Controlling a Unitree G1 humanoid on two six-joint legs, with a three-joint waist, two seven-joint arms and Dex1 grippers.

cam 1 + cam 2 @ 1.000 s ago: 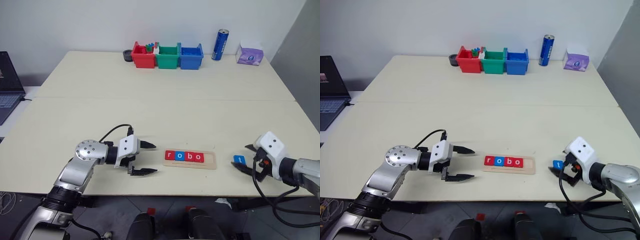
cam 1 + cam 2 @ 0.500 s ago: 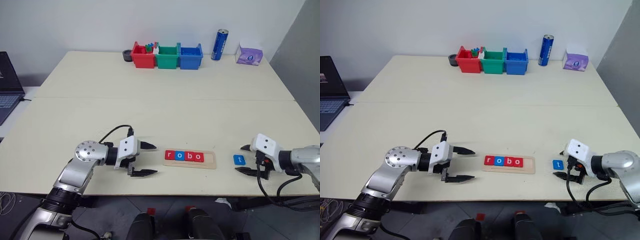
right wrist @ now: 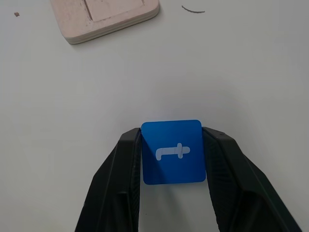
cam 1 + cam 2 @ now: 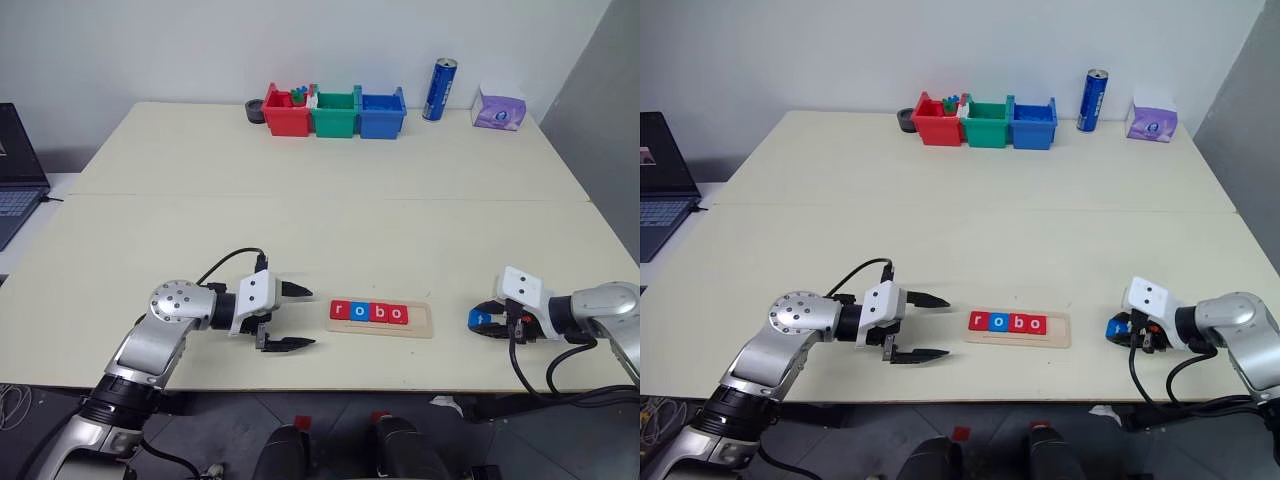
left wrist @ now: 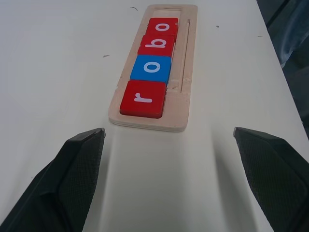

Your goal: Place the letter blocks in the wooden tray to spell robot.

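Blue and lying flat on the table, the "t" tile [image 3: 172, 152] sits well to the right of the wooden tray [image 4: 381, 319], and the right gripper [image 3: 172, 159] has it squeezed between its two fingers [image 3: 126, 159], one pressed against each side edge; the tile looks not yet lifted. In the tray, four tiles already read r, o, b, o from its left end [image 5: 143, 98], which leaves the slot at its right end bare [image 4: 419, 317]. The left gripper [image 4: 290, 317] waits just off the tray's left end with its fingers spread wide and nothing between them. To do this step well, I would judge that the grip should be confirmed firm before rising, since the tile is thin and could pivot or slip out. Lift it straight up, carry it toward the tray's right end, keep the letter upright as the others read, and lower it level into the groove beside the last "o" [image 4: 398, 313] without nudging that neighbour.
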